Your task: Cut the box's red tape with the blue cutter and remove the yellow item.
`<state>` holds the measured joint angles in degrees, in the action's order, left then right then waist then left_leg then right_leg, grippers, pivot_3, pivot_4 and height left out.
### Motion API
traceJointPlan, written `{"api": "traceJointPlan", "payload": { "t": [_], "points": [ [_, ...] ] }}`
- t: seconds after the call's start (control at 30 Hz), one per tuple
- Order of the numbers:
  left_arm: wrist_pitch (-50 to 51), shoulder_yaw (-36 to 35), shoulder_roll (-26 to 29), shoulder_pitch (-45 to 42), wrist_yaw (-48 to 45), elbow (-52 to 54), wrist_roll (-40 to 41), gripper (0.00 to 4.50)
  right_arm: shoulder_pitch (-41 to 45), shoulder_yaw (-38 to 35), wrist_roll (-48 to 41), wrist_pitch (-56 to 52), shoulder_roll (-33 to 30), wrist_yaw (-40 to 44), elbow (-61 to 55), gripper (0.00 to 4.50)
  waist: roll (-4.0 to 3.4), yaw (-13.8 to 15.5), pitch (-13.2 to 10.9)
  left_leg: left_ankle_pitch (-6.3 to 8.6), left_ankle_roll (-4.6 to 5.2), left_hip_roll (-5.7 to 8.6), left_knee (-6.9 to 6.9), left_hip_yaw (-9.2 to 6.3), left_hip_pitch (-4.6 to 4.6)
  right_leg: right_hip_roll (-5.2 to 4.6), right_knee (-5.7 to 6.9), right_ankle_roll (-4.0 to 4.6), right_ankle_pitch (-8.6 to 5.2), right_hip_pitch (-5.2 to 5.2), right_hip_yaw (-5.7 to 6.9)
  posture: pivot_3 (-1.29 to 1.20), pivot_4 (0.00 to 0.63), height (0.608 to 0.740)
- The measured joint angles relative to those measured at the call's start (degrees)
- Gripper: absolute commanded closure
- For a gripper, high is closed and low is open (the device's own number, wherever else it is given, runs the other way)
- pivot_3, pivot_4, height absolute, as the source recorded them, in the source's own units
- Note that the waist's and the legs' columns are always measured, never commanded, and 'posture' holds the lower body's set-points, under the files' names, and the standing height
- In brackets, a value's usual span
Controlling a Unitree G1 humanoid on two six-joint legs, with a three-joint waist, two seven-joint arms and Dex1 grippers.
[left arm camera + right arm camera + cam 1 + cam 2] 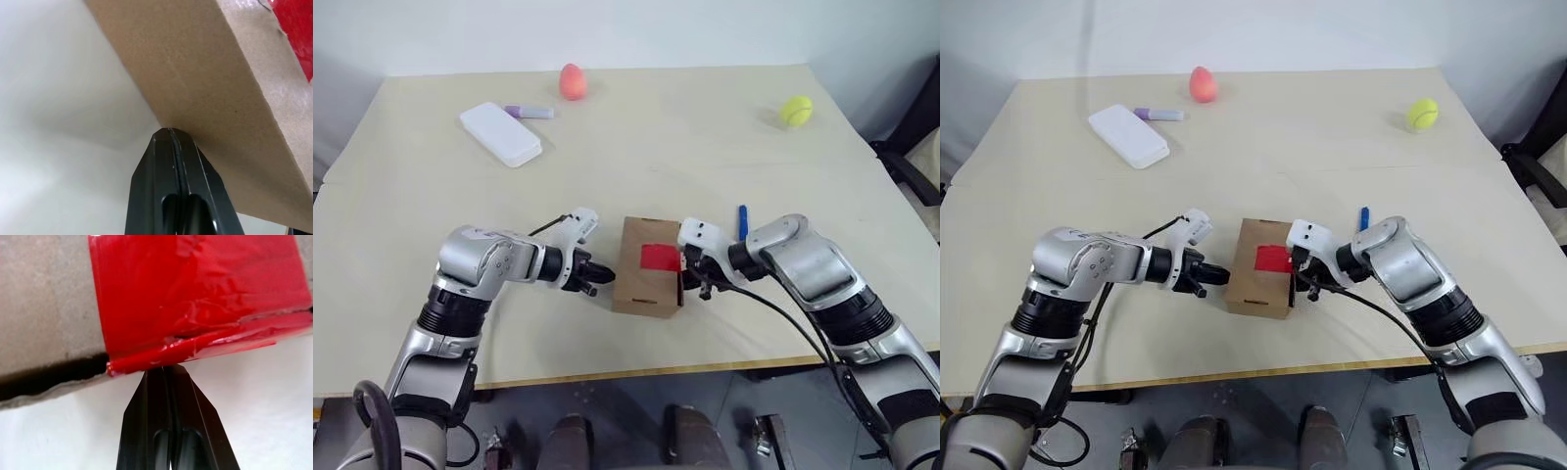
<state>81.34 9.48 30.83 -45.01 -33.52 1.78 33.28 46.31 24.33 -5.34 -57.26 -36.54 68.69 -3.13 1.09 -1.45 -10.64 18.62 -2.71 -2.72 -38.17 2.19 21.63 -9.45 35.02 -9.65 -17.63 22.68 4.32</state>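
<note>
Left tool: its two black fingers are pressed together with nothing between them; the closed tip meets the lower edge of the box's side, seen close up in the left wrist view.
Right tool: fingers likewise pressed together and empty; the closed tip sits at the folded-over edge of the red tape, at the box's opposite side.
Box: small brown cardboard box standing on the counter directly between the two tools, one tool at each flank; a dark gap runs under a flap's edge beside the right tool's tip.
Red tape: glossy, wrinkled red patch on the box's top, on the side nearer the right tool, wrapping over the edge where that tool's tip sits.
Blue cutter: slim blue stick lying on the counter just beyond the right tool, apart from it, partly hidden by the arm.
Counter: pale beige surface carrying everything.
White case: flat, rounded, far beyond the left tool.
Purple marker: just beside the white case's far end.
Pinkish-red egg: at the far edge, well beyond both tools.
Tennis ball: yellow-green, far beyond the right tool.
</note>
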Motion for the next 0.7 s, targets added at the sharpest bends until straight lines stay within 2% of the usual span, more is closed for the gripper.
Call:
{"api": "traceJointPlan", "payload": {
  "t": [0.17, 0.23, 0.33, 0.5, 0.7],
  "points": [
    [0.22, 0.04, 1.76, 0.26, -0.28, 0.65, -0.08, 4.5, 0.07, 0.15, -0.31, -1.49, 1.44, -3.27, -0.99, 4.46, 0.0, -0.03, 0.0, 0.0, 0.0, 0.0, 0.0, -0.01, 0.0, 0.0, 0.04, 0.0, 0.0, 0.01, 0.0, 0.0, 0.15, 0.74],
    [-0.57, 0.06, 2.83, -0.01, -1.2, -0.15, -0.18, 4.5, 0.69, 0.06, 1.19, -0.9, 1.48, -7.37, -0.98, 4.46, 0.0, -0.02, 0.0, 0.0, 0.0, 0.0, -0.01, 0.0, 0.0, 0.0, 0.04, 0.0, 0.0, 0.01, -0.01, 0.0, 0.15, 0.74],
    [-1.09, 0.04, 6.45, -2.07, -3.45, -1.25, -0.24, 4.5, 1.52, -3.25, 2.95, -2.02, 1.13, -13.6, -0.96, 3.93, 0.0, -0.01, 0.0, 0.0, 0.0, 0.0, -0.01, 0.01, 0.02, 0.0, 0.04, 0.0, 0.0, 0.05, -0.01, 0.0, 0.15, 0.74],
    [-2.64, -0.18, 8.97, -4.73, -7.42, -3.47, -0.08, 4.5, 1.57, -9.75, 2.28, -9.19, -0.4, -18.63, -6.22, 2.2, 0.0, 0.24, 0.0, 0.01, 0.0, 0.0, 0.07, 0.01, 0.02, 0.0, 0.04, 0.0, 0.0, 0.06, 0.0, 0.0, 0.15, 0.74],
    [-2.87, -2.02, 4.64, -9.56, -9.91, -4.89, 1.72, 4.5, 1.17, -20.52, -1.19, -20.72, 3.1, -25.11, -13.56, 0.08, 0.0, 0.71, 0.0, 0.01, 0.0, 0.0, 0.04, 0.01, 0.04, 0.0, 0.07, 0.0, 0.0, 0.08, 0.0, 0.0, 0.15, 0.74]
  ]
}}
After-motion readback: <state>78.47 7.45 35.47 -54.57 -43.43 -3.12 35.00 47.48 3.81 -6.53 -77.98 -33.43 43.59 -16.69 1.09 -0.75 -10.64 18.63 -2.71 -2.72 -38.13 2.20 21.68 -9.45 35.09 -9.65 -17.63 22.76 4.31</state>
